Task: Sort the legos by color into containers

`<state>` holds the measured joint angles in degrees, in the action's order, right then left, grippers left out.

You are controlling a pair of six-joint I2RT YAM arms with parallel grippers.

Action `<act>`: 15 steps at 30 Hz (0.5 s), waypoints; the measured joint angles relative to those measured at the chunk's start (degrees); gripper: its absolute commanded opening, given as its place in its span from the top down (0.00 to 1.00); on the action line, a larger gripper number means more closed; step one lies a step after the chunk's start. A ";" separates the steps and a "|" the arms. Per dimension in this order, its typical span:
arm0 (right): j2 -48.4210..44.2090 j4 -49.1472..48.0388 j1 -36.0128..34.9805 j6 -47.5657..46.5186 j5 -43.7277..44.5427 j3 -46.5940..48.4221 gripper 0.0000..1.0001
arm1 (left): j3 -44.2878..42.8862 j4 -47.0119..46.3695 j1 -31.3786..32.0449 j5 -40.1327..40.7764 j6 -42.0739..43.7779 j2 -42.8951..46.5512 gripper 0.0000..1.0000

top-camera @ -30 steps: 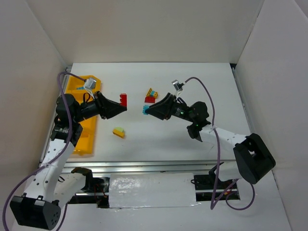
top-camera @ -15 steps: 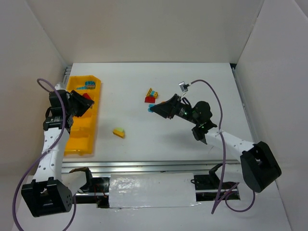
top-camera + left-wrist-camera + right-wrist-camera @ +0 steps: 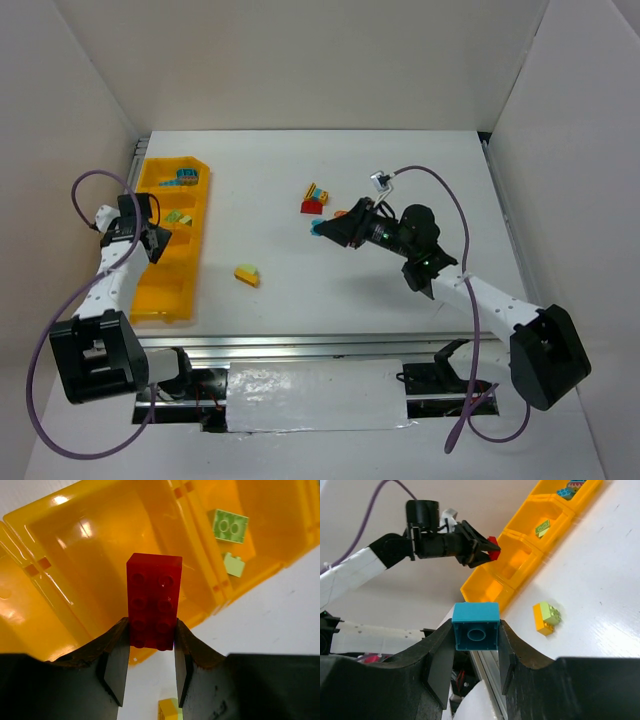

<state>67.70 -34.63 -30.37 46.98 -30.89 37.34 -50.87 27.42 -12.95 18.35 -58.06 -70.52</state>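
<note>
Left gripper (image 3: pixel 151 630): jaws closed onto one end of a red brick (image 3: pixel 153 600), one finger on each long side. The brick is two studs wide and four long. Its long axis runs crosswise to the way the fingers point, with the studded face toward the wrist camera. It hangs over a bare compartment of the yellow-orange tray (image 3: pixel 75 545); the next compartment holds two pale green bricks (image 3: pixel 229 526).

Right gripper (image 3: pixel 476 630): jaws clamped on the sides of a teal-blue brick (image 3: pixel 476 626), hollow underside toward the wrist camera, held above the table (image 3: pixel 400 170) at mid-table. A yellow and green clump (image 3: pixel 246 274) lies loose between the tray and this gripper
</note>
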 measured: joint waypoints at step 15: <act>4.07 1.53 0.00 -0.13 -2.08 3.19 1.00 | 0.96 -2.64 -0.92 -1.60 1.22 -0.87 0.00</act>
<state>71.77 -33.10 -30.37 46.85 -32.97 40.53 -49.91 24.77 -13.87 16.75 -56.84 -71.40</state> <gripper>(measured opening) 0.427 0.994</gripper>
